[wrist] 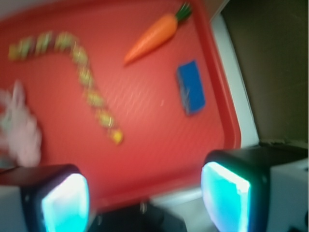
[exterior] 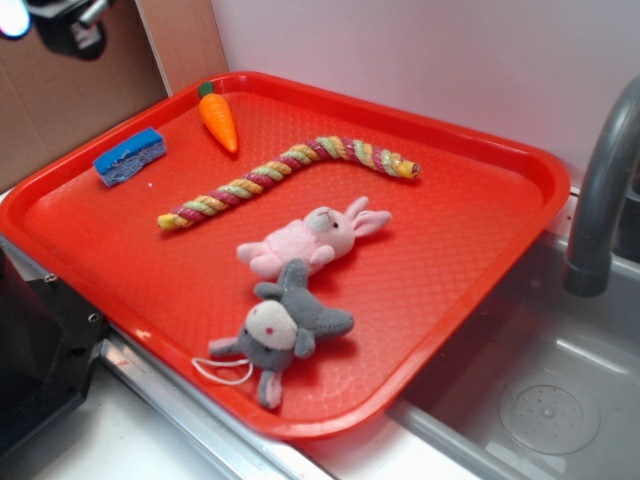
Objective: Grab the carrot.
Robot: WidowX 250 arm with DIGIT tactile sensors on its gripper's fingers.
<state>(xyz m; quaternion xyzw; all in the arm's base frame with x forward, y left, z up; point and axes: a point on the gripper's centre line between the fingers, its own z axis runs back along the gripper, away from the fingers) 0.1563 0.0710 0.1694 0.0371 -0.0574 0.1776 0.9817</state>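
Orange and glossy, the carrot (exterior: 218, 120) lies in the upper left part of the red tray (exterior: 480, 260) in the exterior view, its green top toward the tray's far rim and its tip toward the middle; in the wrist view it is at the upper centre, well apart from the gripper (wrist: 145, 193), whose two pads stand wide apart at the bottom of the frame with nothing between them. The step in hand seems to be the approach; to do it well, the gripper should come over the thick middle of the carrot, turn so that the pads close across its short width, and keep away from the blue sponge (exterior: 131, 156) and the twisted rope (exterior: 285, 172) nearby; the smooth cone may slip if pinched near the tip.
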